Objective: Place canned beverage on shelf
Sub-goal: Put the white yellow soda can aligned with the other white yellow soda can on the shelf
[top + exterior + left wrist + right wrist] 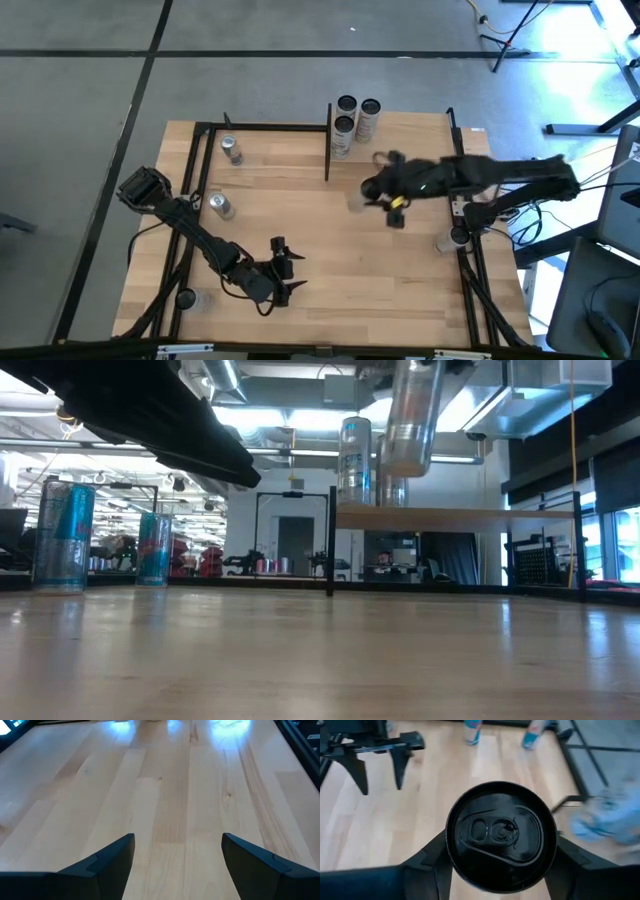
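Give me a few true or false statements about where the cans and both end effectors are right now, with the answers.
1. The right end effector grips a can. True.
2. The left end effector holds a can. False: it is open and empty, low over the tabletop.
3. Three cans stand on the shelf. True.
4. The held can rests on the shelf. False: it hangs in the air, above shelf level.
5. Three cans stand on the table's left side. True.
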